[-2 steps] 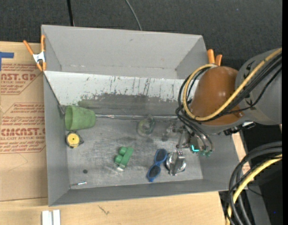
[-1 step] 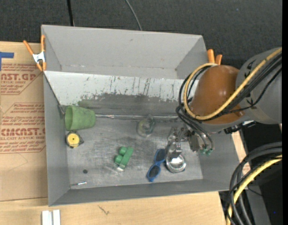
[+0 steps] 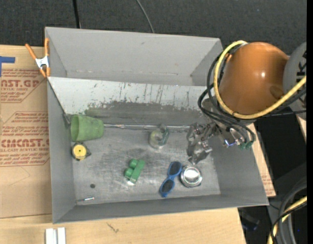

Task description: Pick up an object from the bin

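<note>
A green cup (image 3: 86, 127) lies on its side far left, with a small yellow disc (image 3: 79, 151) just beside it. Toward the middle sit 1 green block (image 3: 134, 170) and 1 clear cup (image 3: 158, 136), apart.

Soft overhead light fills the bin (image 3: 131, 52), back wall brightest, floor darker.

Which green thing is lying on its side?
The green cup, near the bin's left wall. The other green thing is a small block lying mid-floor.

Dark grey floor (image 3: 197, 9) up top, with 2 thin black cables (image 3: 74, 4); pale wooden tabletop (image 3: 146, 230) below.
</note>
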`<move>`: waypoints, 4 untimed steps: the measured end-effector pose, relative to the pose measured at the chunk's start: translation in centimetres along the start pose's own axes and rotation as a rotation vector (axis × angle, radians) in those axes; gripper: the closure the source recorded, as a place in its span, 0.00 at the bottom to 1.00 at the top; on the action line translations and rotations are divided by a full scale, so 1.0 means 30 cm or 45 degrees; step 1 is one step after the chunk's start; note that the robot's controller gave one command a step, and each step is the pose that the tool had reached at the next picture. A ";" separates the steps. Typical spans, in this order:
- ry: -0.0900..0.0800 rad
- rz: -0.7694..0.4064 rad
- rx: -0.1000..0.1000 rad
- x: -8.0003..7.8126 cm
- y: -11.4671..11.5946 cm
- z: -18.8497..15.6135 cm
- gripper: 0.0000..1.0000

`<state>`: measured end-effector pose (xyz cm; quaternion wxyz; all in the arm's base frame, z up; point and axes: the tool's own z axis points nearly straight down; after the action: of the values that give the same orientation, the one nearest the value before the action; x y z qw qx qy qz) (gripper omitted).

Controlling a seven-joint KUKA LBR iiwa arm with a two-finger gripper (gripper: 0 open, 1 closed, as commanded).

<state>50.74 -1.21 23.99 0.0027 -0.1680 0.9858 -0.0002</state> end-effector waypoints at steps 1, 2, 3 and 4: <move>0.003 0.001 -0.002 0.002 0.000 0.003 0.00; 0.003 -0.150 -0.004 0.043 -0.112 0.550 0.00; 0.005 -0.151 -0.003 0.043 -0.111 0.543 1.00; 0.000 -1.019 -0.001 0.015 -0.154 0.205 1.00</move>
<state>51.89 -5.70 17.84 0.0025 -0.5387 0.8425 -0.0009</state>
